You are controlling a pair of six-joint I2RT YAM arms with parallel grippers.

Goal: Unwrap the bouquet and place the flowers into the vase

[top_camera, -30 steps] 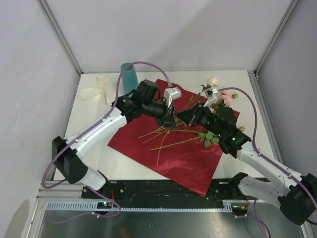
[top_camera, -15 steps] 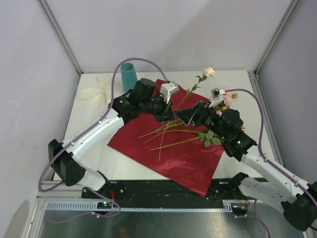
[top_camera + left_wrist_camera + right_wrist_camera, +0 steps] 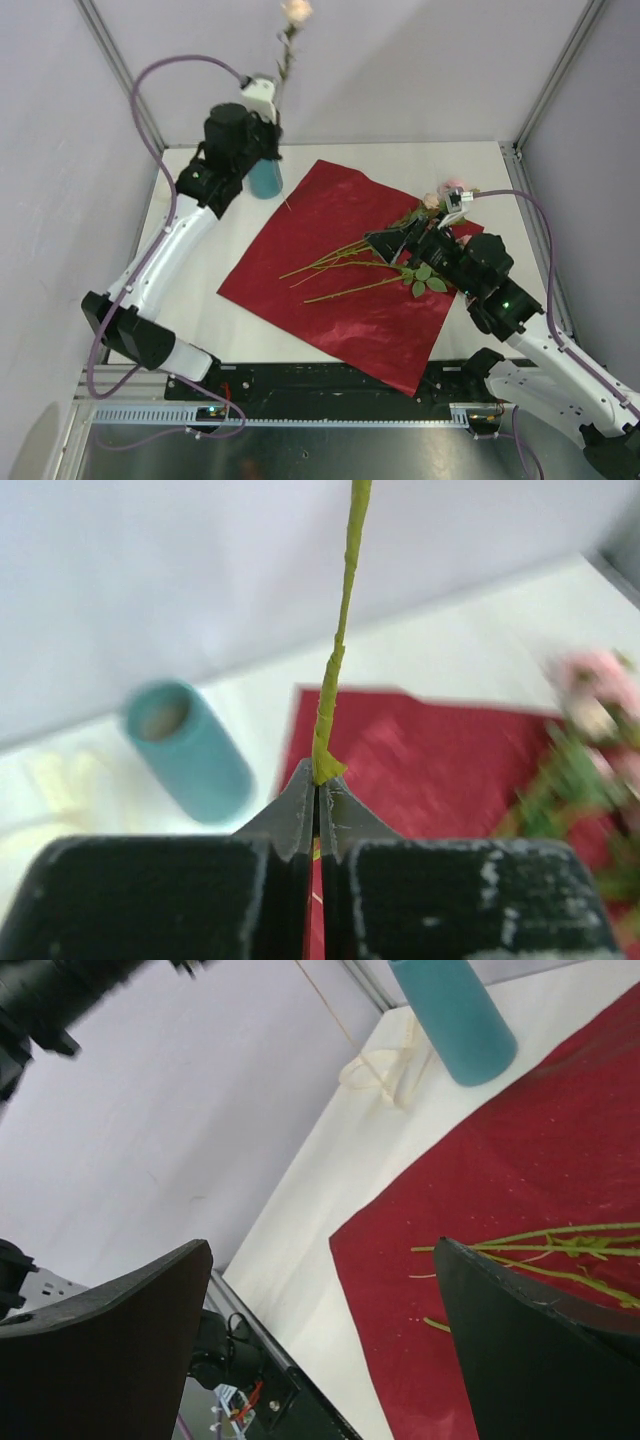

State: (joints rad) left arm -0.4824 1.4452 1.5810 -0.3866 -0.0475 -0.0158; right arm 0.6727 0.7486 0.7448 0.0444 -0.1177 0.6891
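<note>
My left gripper (image 3: 273,122) (image 3: 317,778) is shut on the lower stem of one rose (image 3: 296,11), held upright high over the teal vase (image 3: 266,181) (image 3: 190,748) at the back left. The green stem (image 3: 340,650) rises straight from the closed jaws. The bouquet lies opened: the dark red wrapping paper (image 3: 340,300) (image 3: 520,1160) is spread flat, and the other flowers (image 3: 345,268) lie across it with pink blooms (image 3: 447,190) at the right. My right gripper (image 3: 386,242) (image 3: 322,1250) stands open and empty high over the stems (image 3: 545,1245).
The cream ribbon (image 3: 385,1065) lies loose on the white table (image 3: 200,300) left of the vase (image 3: 455,1015). Metal frame posts (image 3: 120,70) and grey walls close in the back and sides. The paper's near corner reaches the table's front edge.
My left gripper shut on a rose stem, lifted it off the paper and carried it up and back left over the vase. My right gripper opened, let the stem go and drew back slightly.
</note>
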